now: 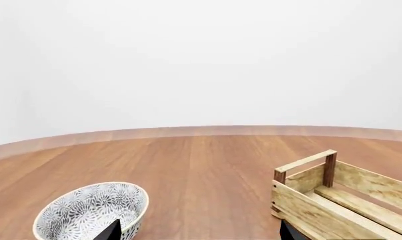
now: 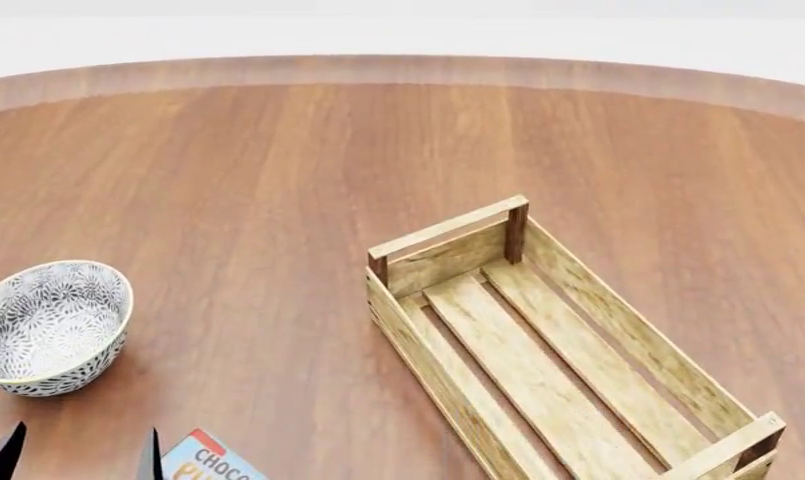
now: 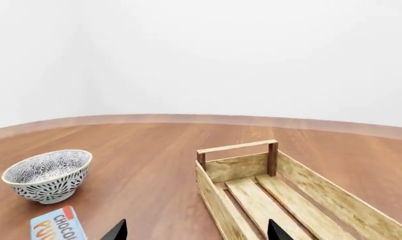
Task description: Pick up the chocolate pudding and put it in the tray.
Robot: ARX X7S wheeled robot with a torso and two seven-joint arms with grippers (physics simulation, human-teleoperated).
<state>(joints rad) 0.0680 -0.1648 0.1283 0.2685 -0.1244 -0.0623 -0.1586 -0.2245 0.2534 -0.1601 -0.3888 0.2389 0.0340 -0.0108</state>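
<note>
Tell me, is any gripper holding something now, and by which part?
Nothing is held. The pudding lies flat on the table, beside the left gripper, whose fingers stand apart and empty. The right gripper is open too.

The only lettering I can read is on the chocolate pudding (image 2: 213, 463) carton: dark blue "CHOCO" across its light-blue face from the head camera, cut off by the frame edge. On my right wrist feed the same face reads "CHOCOL" above "PUD", also cropped.
</note>
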